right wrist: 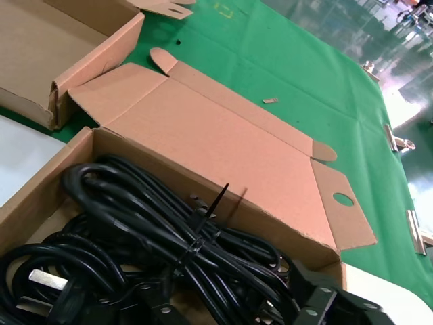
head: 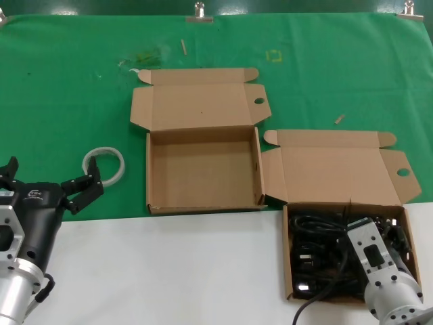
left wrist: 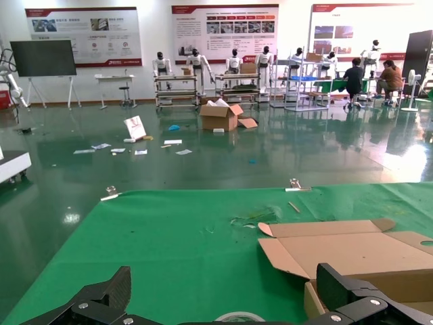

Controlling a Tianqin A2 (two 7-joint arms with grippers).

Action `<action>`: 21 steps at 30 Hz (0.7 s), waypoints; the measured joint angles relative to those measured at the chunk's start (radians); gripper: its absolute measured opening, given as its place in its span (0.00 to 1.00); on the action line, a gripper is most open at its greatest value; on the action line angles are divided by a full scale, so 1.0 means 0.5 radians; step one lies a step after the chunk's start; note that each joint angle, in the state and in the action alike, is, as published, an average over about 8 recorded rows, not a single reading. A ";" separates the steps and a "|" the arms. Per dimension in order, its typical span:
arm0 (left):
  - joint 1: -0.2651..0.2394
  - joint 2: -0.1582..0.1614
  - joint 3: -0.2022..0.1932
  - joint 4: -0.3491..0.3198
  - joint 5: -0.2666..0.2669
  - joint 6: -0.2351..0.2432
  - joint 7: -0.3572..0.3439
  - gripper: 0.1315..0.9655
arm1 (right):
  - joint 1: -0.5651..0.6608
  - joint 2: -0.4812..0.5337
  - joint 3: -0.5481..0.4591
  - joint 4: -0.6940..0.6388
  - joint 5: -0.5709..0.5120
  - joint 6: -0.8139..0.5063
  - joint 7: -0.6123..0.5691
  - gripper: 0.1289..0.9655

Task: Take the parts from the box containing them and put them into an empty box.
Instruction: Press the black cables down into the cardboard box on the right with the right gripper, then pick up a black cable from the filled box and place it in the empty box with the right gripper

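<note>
Your right gripper [head: 371,233] sits low over cable bundles [head: 318,254] in full box [head: 292,264], lower right; jaws' state unclear. Empty box [head: 203,203] at centre, lid back, ready. Left gripper [head: 51,179] parked lower left, jaws wide.

Right gripper [head: 358,229] over cables [head: 318,254], empty box [head: 203,203] leftward

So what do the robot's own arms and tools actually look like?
The left tool has black, angular fingers on a black housing printed with a small white logo, then a silver cylindrical wrist. The right tool sits on a silver metal block with screw holes and a round silver flange.
</note>
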 joint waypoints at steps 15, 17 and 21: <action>0.000 0.000 0.000 0.000 0.000 0.000 0.000 1.00 | -0.046 0.000 -0.010 0.084 0.000 0.030 0.015 0.32; 0.000 0.000 0.000 0.000 0.000 0.000 0.000 1.00 | -0.051 0.000 -0.013 0.108 0.000 0.046 0.005 0.28; 0.000 0.000 0.000 0.000 0.000 0.000 0.000 1.00 | -0.064 0.000 -0.020 0.174 0.000 0.093 -0.026 0.22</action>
